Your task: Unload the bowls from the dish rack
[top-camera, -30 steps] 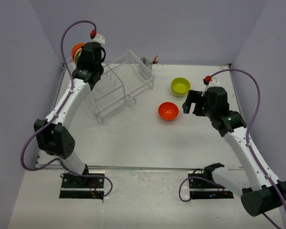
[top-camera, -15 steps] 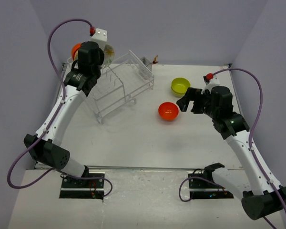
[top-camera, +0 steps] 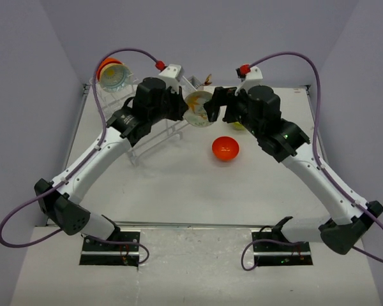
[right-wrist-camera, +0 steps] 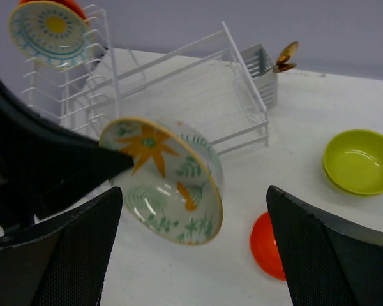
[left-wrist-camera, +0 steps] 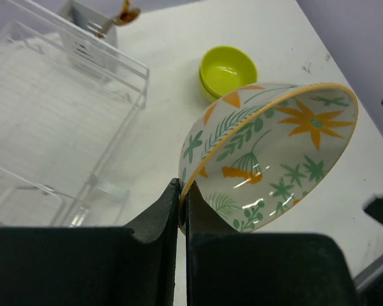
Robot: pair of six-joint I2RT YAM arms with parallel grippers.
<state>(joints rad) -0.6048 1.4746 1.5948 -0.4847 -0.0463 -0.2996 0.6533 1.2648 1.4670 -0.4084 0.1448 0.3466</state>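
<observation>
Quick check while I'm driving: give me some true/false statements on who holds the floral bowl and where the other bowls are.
1. The left gripper is shut on the floral bowl's rim. True.
2. The right gripper grips that bowl too. False: its jaws stand open, not closed on it.
3. The rack holds no bowls. False: a blue-rimmed bowl stands at one end of it.
4. The green bowl sits on the table. True.
5. The orange bowl is nested in the green bowl. False: they sit apart on the table.
</observation>
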